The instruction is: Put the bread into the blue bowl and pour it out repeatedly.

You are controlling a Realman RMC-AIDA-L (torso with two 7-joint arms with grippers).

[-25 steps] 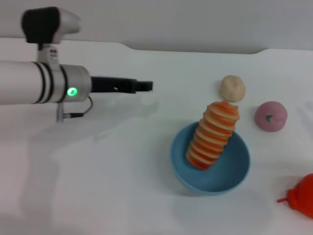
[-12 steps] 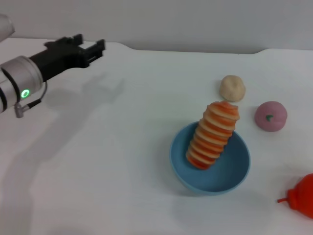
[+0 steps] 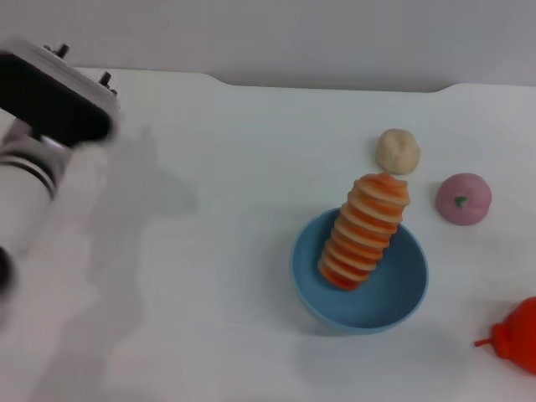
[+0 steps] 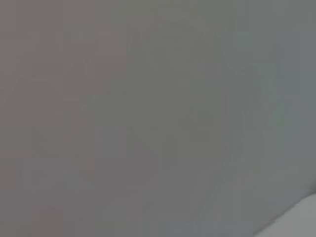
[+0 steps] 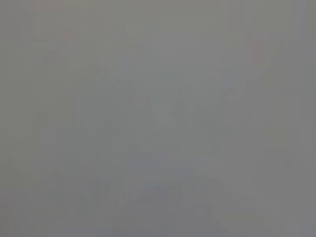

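Pulling back toward the far left edge since a second ago: left arm (image 3: 50,126), well apart from everything; pincer state impossible to tell. Right arm not showing.

Leaning in the blue bowl (image 3: 360,272): bread (image 3: 366,230), striped side showing, ridged orange and cream, top end poking past the far rim. Bowl smooth, deep, round.

Risking a tip-out at any nudge, lying aslant against the rim; sitting close behind: tan ball (image 3: 398,151), pink ball (image 3: 463,198), both round, ready for rolling.
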